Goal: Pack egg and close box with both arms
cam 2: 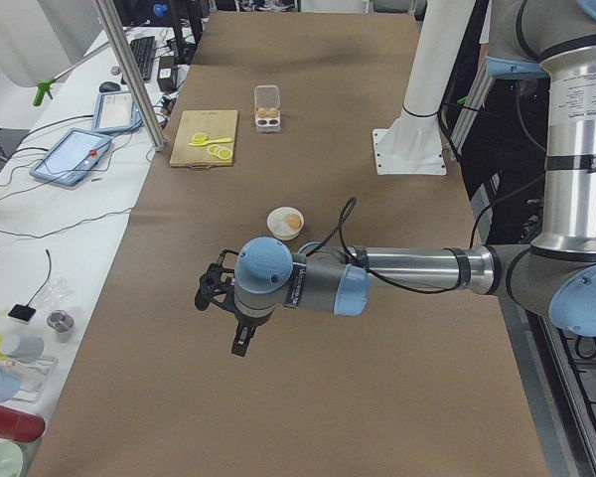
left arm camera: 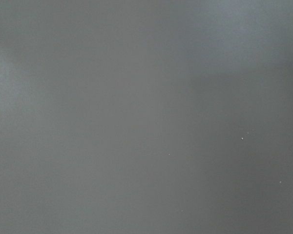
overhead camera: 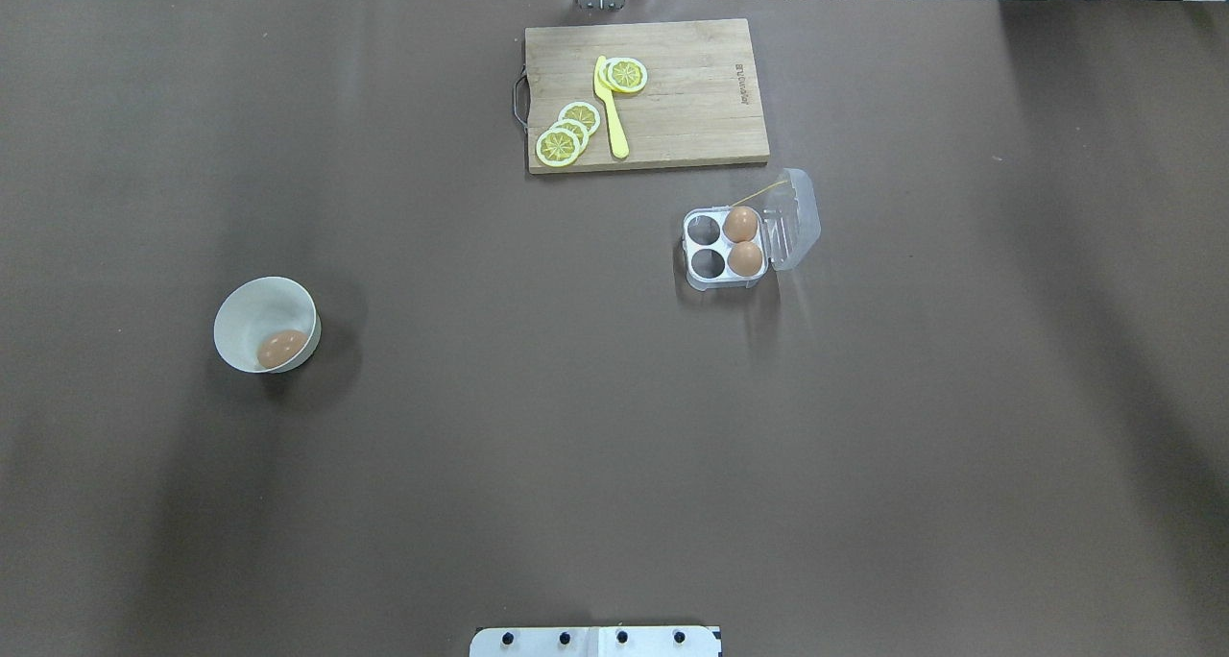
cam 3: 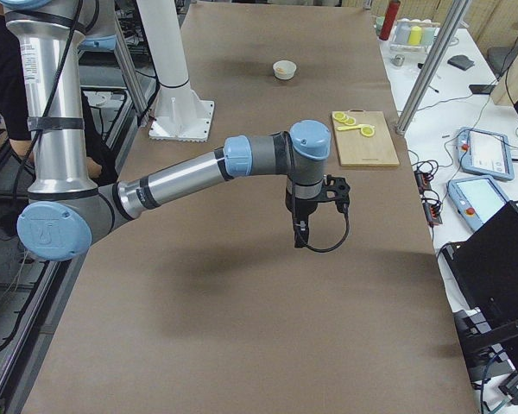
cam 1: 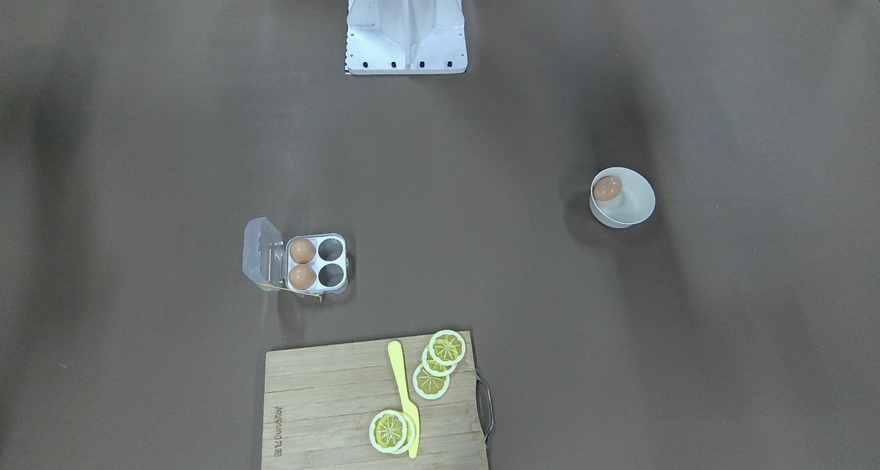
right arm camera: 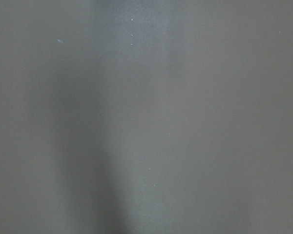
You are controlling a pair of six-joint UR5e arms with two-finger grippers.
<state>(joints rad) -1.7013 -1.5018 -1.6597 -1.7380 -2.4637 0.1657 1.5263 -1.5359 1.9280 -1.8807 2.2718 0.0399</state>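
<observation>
Bench: brown covering [overhead camera: 576,465] spans every view; both wrist views show only this bare surface.
Base: white metal base [cam 1: 407,37] stands at the robot's edge of the bench, midway along it.
Egg: 1 tan-brown egg [overhead camera: 282,349] lies inside a white bowl [overhead camera: 252,297] on the robot's left half, against the bowl's wall nearest the robot.
Box: clear 4-cell box [overhead camera: 725,245] sits on the robot's right half, well apart from the bowl and just beside the near corner of the cutting board.
Lid: hinged lid [overhead camera: 799,217] stands open on the box's right side, tilted outward.
Cells: 2 packed eggs [overhead camera: 740,224] fill the 2 cells next to the lid; the 2 empty cells [overhead camera: 708,246] are on the side toward the bowl.
String: yellow string [overhead camera: 759,194] trails from the box's far side by the hinge.
Board: wooden cutting board [overhead camera: 691,109] lies at the far edge, carrying lemon slices [overhead camera: 566,136] and a yellow knife [overhead camera: 612,109].
Left arm: left arm [cam 2: 417,270] reaches out level above bare bench, on the camera side of the bowl in the left side view.
Left fingers: left fingers [cam 2: 217,288] hold nothing visible; wide or narrow, I cannot tell.
Right arm: right arm [cam 3: 190,177] hangs over bare bench, nearer the right side camera than the board.
Right fingers: right fingers [cam 3: 298,228] hold nothing visible; spacing cannot be told.
</observation>
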